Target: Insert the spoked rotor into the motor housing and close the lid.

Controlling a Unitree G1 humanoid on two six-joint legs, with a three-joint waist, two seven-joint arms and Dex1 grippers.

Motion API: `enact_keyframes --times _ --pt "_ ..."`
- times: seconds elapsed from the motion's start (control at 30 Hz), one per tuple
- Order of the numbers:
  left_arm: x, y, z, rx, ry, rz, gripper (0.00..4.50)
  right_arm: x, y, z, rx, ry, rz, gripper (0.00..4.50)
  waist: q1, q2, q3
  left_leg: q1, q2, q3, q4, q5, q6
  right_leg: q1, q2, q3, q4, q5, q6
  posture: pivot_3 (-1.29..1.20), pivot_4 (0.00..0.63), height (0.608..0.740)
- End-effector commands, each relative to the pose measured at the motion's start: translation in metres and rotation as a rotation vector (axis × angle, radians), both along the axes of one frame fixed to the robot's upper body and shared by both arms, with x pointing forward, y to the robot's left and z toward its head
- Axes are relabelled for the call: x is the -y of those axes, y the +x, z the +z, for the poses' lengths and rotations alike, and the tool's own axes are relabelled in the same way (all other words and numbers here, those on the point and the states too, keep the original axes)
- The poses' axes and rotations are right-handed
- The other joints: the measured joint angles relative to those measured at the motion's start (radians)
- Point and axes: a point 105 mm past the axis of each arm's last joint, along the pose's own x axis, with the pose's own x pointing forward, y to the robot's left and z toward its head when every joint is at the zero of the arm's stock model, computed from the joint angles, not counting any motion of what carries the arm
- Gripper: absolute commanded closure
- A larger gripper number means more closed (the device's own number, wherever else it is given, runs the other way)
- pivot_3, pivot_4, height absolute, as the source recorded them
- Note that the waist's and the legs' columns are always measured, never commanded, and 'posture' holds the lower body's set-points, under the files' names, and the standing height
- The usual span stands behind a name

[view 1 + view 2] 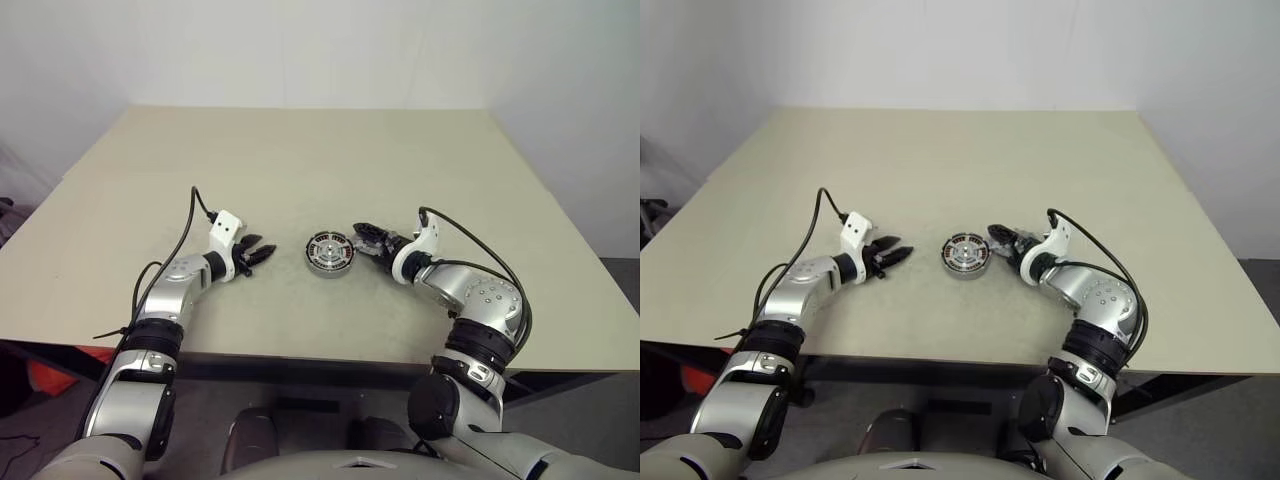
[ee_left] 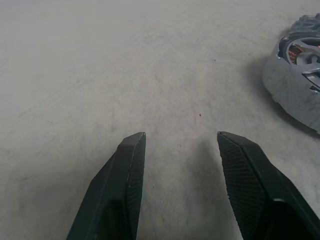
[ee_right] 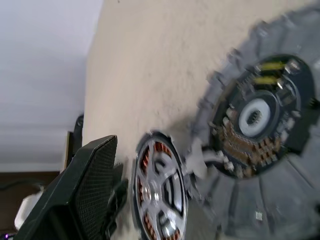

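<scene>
**Lid held beside the housing, rotor already seated**

Near the front edge of the desk (image 1: 120, 190), roughly midway along it, both arms reach in toward one another. The left gripper (image 1: 262, 253) hovers low over bare desk, on the left of the motor housing (image 1: 329, 253) and a little apart from it. Its fingers (image 2: 120, 190) stand partly open with nothing between them; in the left wrist view only the pale desk surface shows in the gap, and the housing's silver wall sits off to one side.

The right gripper (image 1: 366, 236) comes in from the right side of the housing and carries the lid (image 3: 260, 135), a grey round cap with a notched edge, held wide between its fingers and tipped on edge so that its inner face, with a pale central hub and small brown parts, turns to the wrist camera. The lid is just beside the housing's right side; whether the two touch cannot be told.

The housing rests flat on the desk between the two grippers. The spoked rotor (image 3: 162, 187) lies inside it: its spokes cross the top, with the copper-brown windings showing through the gaps between them.

Beyond the housing, toward the far edge and far corners, the desk runs back to a white wall (image 1: 320, 50).
</scene>
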Motion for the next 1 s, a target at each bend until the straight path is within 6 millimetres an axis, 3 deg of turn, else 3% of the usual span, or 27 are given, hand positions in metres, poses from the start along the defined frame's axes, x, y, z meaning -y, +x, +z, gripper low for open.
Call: enact_keyframes --times 0.03,0.17,0.33,0.7,0.8,0.87,0.9,1.0 --pt "0.0 0.003 0.013 0.047 -0.003 -0.005 2.07 -0.006 0.012 0.021 0.104 0.03 0.0 0.28 0.0 0.0 0.0 0.0 0.0 0.0 0.0 0.0 0.0 0.0 0.0 0.0 0.0 0.0 0.0 0.0 0.0 0.74" --pt "0.0 0.003 0.013 0.046 0.001 -0.007 2.07 -0.015 0.015 0.045 0.243 0.051 0.042 0.28 0.0 0.0 0.0 0.001 0.0 0.0 0.001 0.001 -0.002 0.001 0.0 0.0 0.001 0.0 0.0 0.0 0.0 0.74" --pt "0.002 0.002 0.011 0.045 0.004 -0.013 2.07 -0.038 0.002 0.078 0.429 0.057 0.164 0.28 -0.001 0.0 0.0 0.001 0.001 0.0 0.001 0.002 -0.003 0.001 0.0 0.0 0.001 0.0 0.0 0.0 0.0 0.74" --pt "0.001 0.004 0.013 0.048 0.006 -0.006 2.07 -0.054 -0.005 0.083 0.495 -0.064 0.244 0.28 0.001 0.0 0.0 0.001 0.0 0.0 0.001 0.001 -0.002 0.001 0.0 0.0 0.001 0.0 0.0 0.0 0.0 0.74" --pt "0.001 0.005 0.013 0.048 0.005 -0.006 2.07 -0.052 -0.005 0.079 0.586 -0.301 0.259 0.28 0.002 0.0 0.0 0.0 0.0 0.0 0.001 0.001 -0.002 0.001 0.0 0.0 0.001 0.0 0.0 0.0 0.0 0.74" --pt "0.003 0.005 0.015 0.048 -0.011 -0.005 2.07 -0.043 0.006 0.068 0.753 -0.78 0.246 0.28 0.005 -0.001 0.0 0.0 0.0 -0.001 0.001 0.001 -0.002 0.001 0.0 0.0 0.0 0.0 0.0 0.0 0.0 0.74" --pt "0.003 0.005 0.015 0.049 -0.015 -0.005 2.07 -0.042 0.007 0.065 0.821 -0.909 0.265 0.28 0.005 -0.001 0.0 0.0 0.0 -0.001 0.001 0.001 -0.002 0.002 0.0 -0.001 0.0 0.0 0.001 0.0 0.0 0.74" --pt "0.006 0.006 0.015 0.049 -0.016 -0.008 2.07 -0.046 0.006 0.065 0.89 -0.916 0.303 0.28 0.002 -0.001 0.0 0.0 0.0 -0.001 0.002 0.001 -0.002 0.002 0.0 -0.001 0.0 -0.003 0.006 0.0 0.0 0.74"
